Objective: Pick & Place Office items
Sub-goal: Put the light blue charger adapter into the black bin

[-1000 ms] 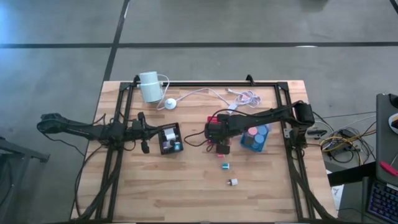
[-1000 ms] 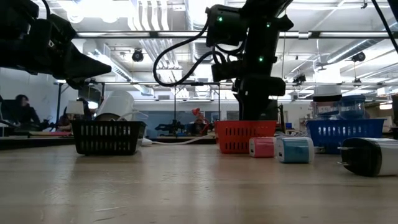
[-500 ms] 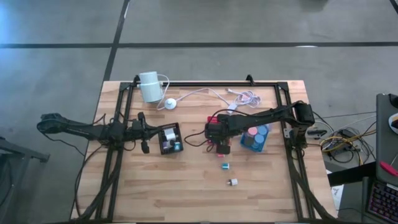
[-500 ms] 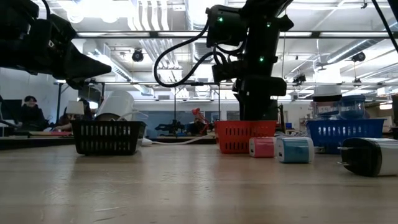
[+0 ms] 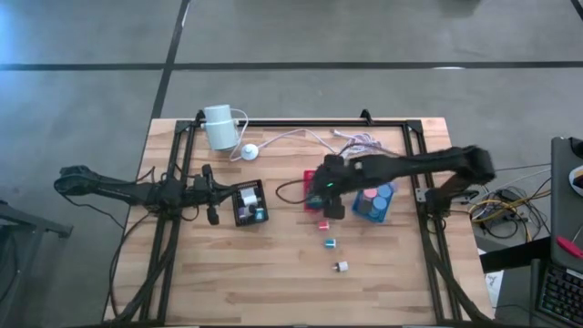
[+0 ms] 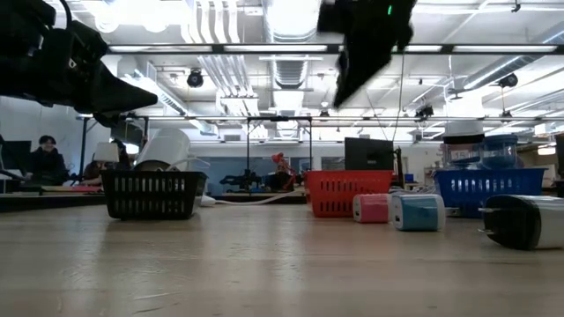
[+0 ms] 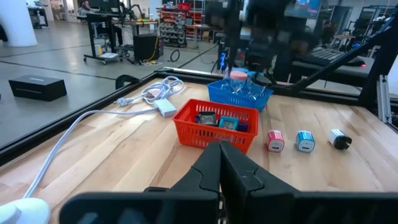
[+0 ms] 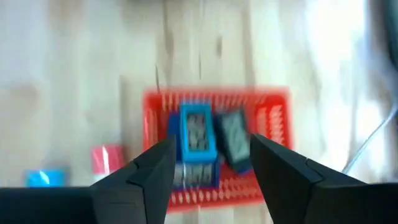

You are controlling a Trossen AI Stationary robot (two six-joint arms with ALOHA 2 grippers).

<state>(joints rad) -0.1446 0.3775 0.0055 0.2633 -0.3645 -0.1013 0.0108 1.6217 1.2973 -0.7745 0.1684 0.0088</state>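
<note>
1. My right gripper [image 5: 330, 193] hangs above the red tray [image 5: 312, 182], near the middle of the table [image 5: 273, 273]. Its fingers [image 8: 149, 174] are spread wide with nothing between them.
2. Looking down past those fingers, I see a blue clip [image 8: 198, 138] and a dark clip [image 8: 235, 146] lying side by side inside the red tray.
3. Three loose blocks sit in a row on the wood in front of the red tray: a pink block [image 7: 274, 140] nearest it, a blue block [image 7: 305, 141], then a white block [image 7: 339, 139] with a dark end.
4. The blue tray [image 5: 374, 204] stands just beside the red one and holds clear jars with pink and blue lids.
5. My left gripper [image 5: 211, 189] waits beside the black tray [image 5: 249, 202], its fingers [image 7: 217, 171] pressed together on nothing. That tray holds a white piece and a blue piece.
6. The white cylinder [image 5: 219, 126] and its cable [image 5: 301, 137] lie at the back edge of the table.
7. I can read no brand, label or writing on anything.
8. A person [image 6: 42, 160] sits in the room beyond the table.
</note>
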